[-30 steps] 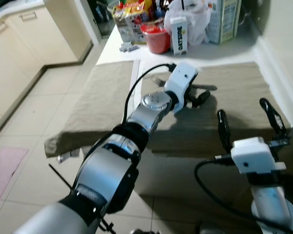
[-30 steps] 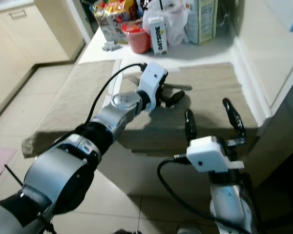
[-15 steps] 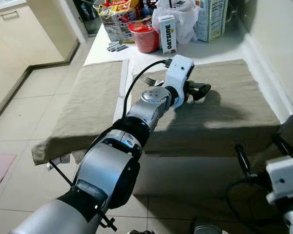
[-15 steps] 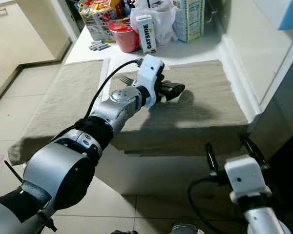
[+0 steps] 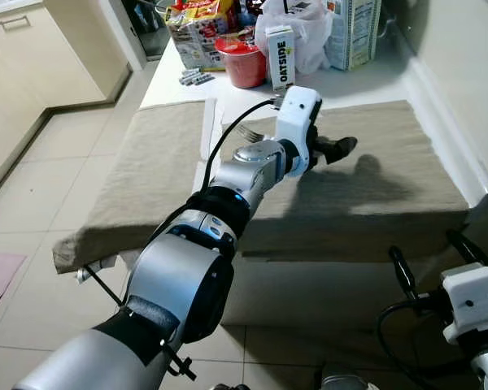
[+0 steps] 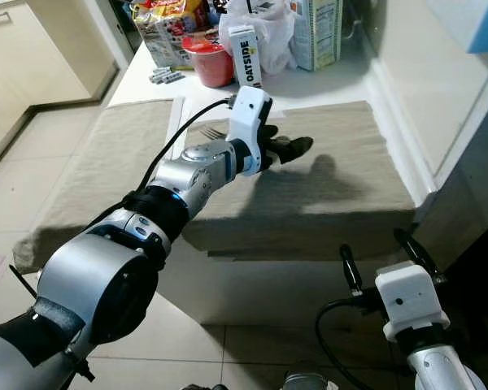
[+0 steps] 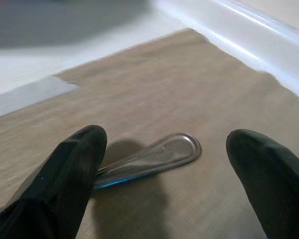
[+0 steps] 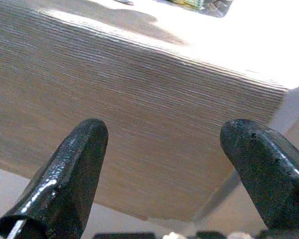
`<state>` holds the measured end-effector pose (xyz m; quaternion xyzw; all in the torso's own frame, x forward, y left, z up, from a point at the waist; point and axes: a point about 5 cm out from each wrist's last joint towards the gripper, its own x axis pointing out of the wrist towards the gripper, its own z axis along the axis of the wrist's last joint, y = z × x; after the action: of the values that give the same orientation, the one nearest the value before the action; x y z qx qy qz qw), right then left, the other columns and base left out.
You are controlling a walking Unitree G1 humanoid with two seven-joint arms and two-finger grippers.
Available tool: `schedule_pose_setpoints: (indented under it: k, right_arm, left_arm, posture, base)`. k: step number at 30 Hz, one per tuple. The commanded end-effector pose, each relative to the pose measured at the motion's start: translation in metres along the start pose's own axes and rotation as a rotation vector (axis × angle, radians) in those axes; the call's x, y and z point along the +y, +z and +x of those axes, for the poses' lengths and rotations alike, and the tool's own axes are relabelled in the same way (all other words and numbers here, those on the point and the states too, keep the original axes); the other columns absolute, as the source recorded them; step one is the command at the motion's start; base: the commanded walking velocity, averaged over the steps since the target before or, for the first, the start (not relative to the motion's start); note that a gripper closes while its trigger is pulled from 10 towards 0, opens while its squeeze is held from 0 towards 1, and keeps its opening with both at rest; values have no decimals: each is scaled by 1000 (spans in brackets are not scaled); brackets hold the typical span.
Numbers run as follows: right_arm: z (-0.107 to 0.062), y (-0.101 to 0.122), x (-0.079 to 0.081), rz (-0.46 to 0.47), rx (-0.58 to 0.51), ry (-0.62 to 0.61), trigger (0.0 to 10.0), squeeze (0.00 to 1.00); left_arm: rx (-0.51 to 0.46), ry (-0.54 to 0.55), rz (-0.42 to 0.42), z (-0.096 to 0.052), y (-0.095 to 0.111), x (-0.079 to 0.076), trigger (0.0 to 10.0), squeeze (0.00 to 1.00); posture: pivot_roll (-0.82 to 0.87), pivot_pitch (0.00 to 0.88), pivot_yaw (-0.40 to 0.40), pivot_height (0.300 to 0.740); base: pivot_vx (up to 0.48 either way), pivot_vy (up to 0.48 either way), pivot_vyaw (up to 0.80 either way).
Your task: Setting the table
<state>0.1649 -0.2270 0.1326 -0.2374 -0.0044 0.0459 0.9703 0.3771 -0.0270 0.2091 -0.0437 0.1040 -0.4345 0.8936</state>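
A metal fork (image 5: 248,130) lies on the right-hand olive placemat (image 5: 382,191), its tines pointing left. My left gripper (image 5: 338,149) reaches over that mat, just above the fork. In the left wrist view the fork's handle (image 7: 159,155) rests flat on the cloth between the two black fingers (image 7: 65,169), which stand open and apart from it. My right gripper (image 5: 433,258) hangs open below the table's front edge, facing the mat's hanging edge (image 8: 154,124), with nothing between its fingers.
A second olive placemat (image 5: 150,175) covers the table's left part. At the back stand a red cup (image 5: 246,67), an Oatside carton (image 5: 282,58), a white bag (image 5: 305,32), a tall carton (image 5: 351,32) and snack packs (image 5: 193,32). A wall borders the right; tiled floor lies to the left.
My right gripper has dropped from over the mat to below the table's front edge. My left gripper has edged slightly to the right above the fork. The camera has shifted.
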Motion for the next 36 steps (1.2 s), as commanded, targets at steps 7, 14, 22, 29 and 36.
schedule_pose_setpoints:
  k: [7, 14, 22, 29, 36]
  right_arm:
    - [4, -6, 7, 20, 14, 25, 10000, 0]
    - [11, -10, 11, 22, 10, 39, 10000, 0]
    - [25, -8, 13, 15, -19, 56, 10000, 0]
    - [31, -5, 9, 5, -37, 45, 10000, 0]
    - [35, 9, 14, 5, -102, 34, 10000, 0]
  left_arm:
    - [96, -211, -2, -20, -23, -17, 10000, 0]
    - [122, -239, 83, -71, -33, -6, 10000, 0]
    - [-34, -32, 212, -76, -10, 14, 10000, 0]
    - [-121, 32, 260, -80, 9, 15, 10000, 0]
    - [-267, 189, 399, -85, 32, 20, 10000, 0]
  posture:
    - [-293, 117, 163, 740]
    - [-255, 113, 145, 740]
    - [-227, 105, 120, 740]
    - [-236, 106, 110, 740]
    - [-239, 108, 108, 740]
  base:
    - [0, 0, 0]
    - [0, 0, 0]
    - [0, 0, 0]
    - [0, 0, 0]
    - [0, 0, 0]
